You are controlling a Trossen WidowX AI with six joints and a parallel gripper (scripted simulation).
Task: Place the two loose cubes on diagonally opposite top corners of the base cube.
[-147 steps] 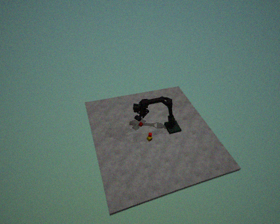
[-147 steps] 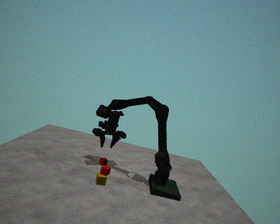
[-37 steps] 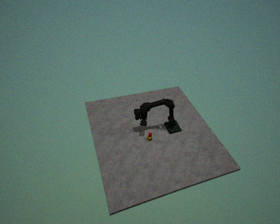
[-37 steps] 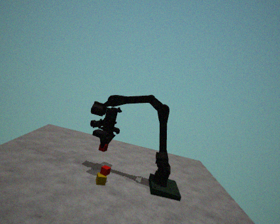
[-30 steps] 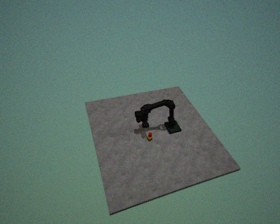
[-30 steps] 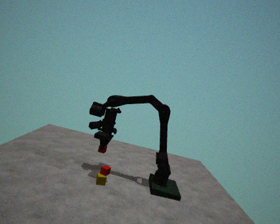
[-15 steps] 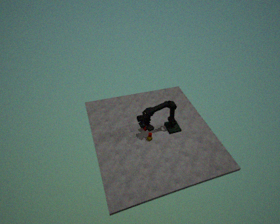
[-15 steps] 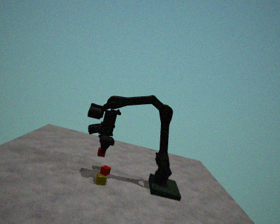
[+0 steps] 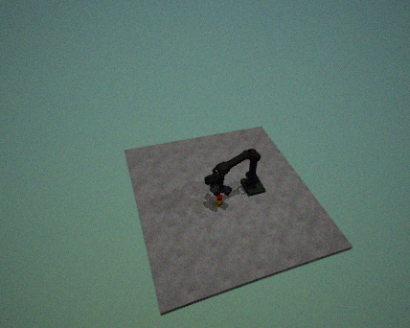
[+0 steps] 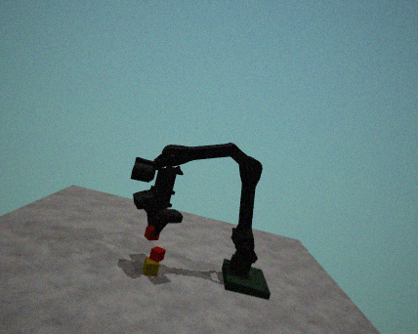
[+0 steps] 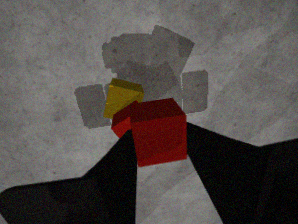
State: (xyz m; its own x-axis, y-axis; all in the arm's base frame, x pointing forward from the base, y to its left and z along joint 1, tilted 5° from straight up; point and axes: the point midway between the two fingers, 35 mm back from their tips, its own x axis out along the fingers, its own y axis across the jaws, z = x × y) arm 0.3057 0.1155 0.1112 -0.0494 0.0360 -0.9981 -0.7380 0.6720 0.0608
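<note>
The yellow base cube (image 10: 151, 267) (image 11: 123, 99) (image 9: 218, 203) stands on the grey table. One red cube (image 10: 157, 254) (image 11: 121, 121) rests on its top, shifted toward the arm's base side in the exterior view. My gripper (image 10: 152, 231) (image 11: 157, 131) is shut on the other red cube (image 10: 150, 233) (image 11: 159, 140) and holds it in the air above the base cube, with a visible gap below it in the exterior view. In the wrist view the held cube partly hides the placed red cube. In the top view the cubes are too small to tell apart well.
The arm's green base plate (image 9: 258, 190) (image 10: 245, 282) stands on the grey slab (image 9: 193, 259) (image 10: 74, 303), on the right of the cubes in the top and exterior views. The gripper's shadow (image 11: 140, 50) falls around the base cube.
</note>
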